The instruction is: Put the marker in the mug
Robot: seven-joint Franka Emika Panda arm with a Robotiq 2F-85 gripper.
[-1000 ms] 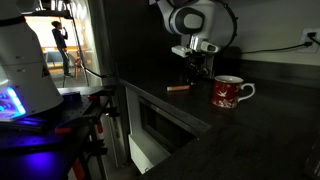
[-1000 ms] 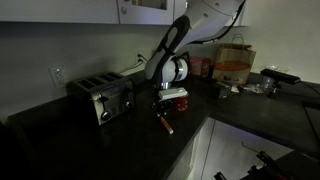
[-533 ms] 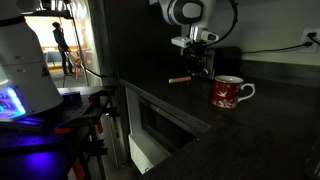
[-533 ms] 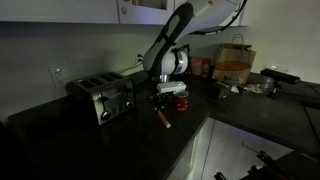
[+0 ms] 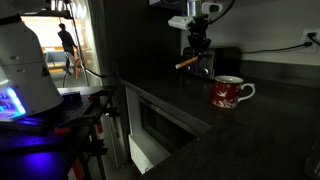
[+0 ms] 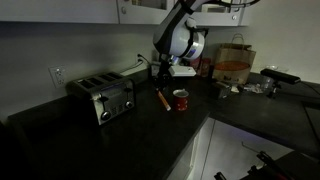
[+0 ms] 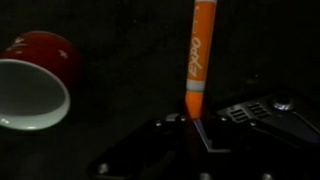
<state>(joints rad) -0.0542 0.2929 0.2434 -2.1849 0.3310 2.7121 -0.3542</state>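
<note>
Clamped narrow in the gripper (image 7: 197, 122): one end of the marker (image 7: 200, 55), hanging clear above the counter (image 5: 260, 120). Pick-up apparently done. Yet to carry across to the mug (image 5: 228, 92), empty off to one side, and drop inside.

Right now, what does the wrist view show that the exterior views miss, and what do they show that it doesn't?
Only the wrist view: lettering along the orange marker and the pale inside of the mug.

Only an exterior view: the toaster, the paper bag, and how high the marker is held above the dark counter.

Both: the end effector shut on the marker, with the mug apart from it and the marker not yet in the mug.
</note>
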